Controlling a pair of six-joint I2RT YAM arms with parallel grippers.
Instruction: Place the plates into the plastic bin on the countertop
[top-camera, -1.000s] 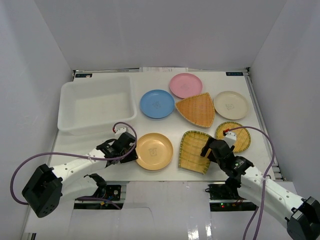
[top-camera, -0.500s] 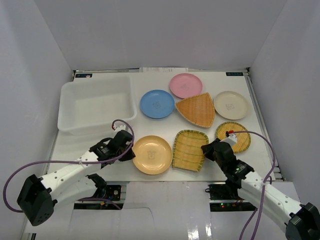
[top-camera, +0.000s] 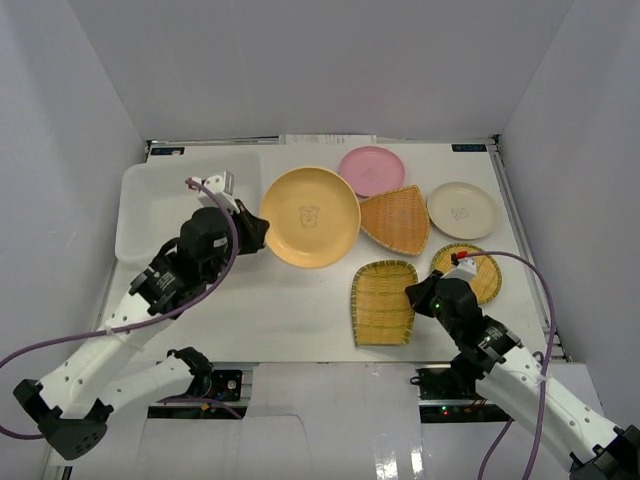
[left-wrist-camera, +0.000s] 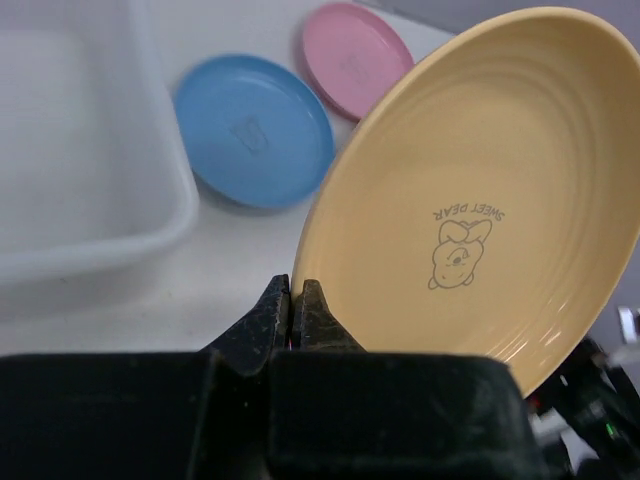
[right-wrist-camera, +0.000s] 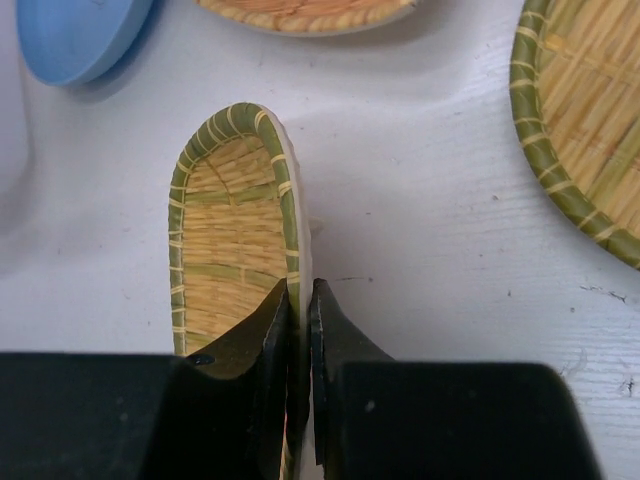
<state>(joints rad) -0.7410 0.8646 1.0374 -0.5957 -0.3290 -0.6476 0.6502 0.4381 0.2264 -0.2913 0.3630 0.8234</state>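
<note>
Pinching the yellow plate (top-camera: 310, 216) by its rim, our left gripper (left-wrist-camera: 293, 292) holds it aloft just right of the plastic bin (top-camera: 135, 215), which looks empty, though the arm hides part. Our right gripper (right-wrist-camera: 299, 290) grips the squarish bamboo dish (top-camera: 383, 302) on the near countertop (top-camera: 290, 315); no plate is in yet.

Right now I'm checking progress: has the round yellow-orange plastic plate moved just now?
Yes. Pinched by the left gripper, the round yellow-orange plastic plate went from the near table edge to beside the white plastic bin.
</note>
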